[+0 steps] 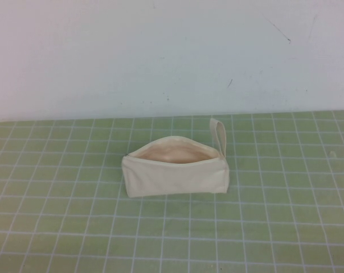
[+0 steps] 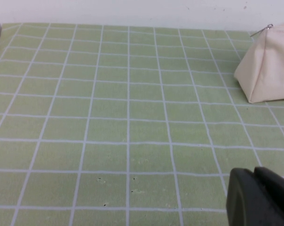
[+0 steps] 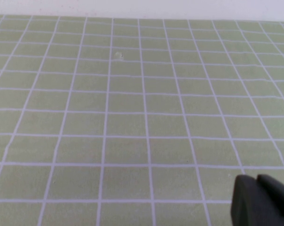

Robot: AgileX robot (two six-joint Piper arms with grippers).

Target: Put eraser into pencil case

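Note:
The cream-white pencil case (image 1: 175,170) lies on the green grid mat in the middle of the high view. Its zip is open and the pale peach lining shows. Its loop strap (image 1: 220,134) points to the back right. One end of the case shows in the left wrist view (image 2: 268,66). The eraser is not visible in any view. My left gripper (image 2: 256,184) is shut and empty, low over the mat, left of the case. My right gripper (image 3: 258,188) is shut and empty over bare mat. Neither gripper shows in the high view.
The green cutting mat (image 1: 286,216) with white grid lines covers the table up to a white wall (image 1: 160,51) at the back. A small pale speck (image 3: 117,55) lies on the mat in the right wrist view.

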